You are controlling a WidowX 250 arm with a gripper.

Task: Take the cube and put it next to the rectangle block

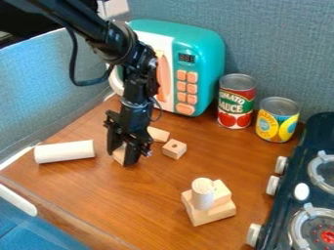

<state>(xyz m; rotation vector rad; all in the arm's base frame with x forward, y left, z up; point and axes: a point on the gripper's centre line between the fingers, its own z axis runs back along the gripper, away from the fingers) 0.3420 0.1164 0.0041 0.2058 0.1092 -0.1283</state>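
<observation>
Black toy stove (320,196) is lining the counter's (147,195) right side, a cylinder-topped block stack (214,215) standing near it. Farther back, the gripper (121,157) is keeping its fingers narrow, holding a pale wooden block (119,154). Right of them, the holed cube (174,149) is sitting just beside a flat block (157,134).

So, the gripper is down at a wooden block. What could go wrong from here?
The gripper sits low near the holed cube, so a sideways move might knock it. The lying cylinder could roll if bumped. The upright cylinder stands on a block and might topple if touched.
</observation>
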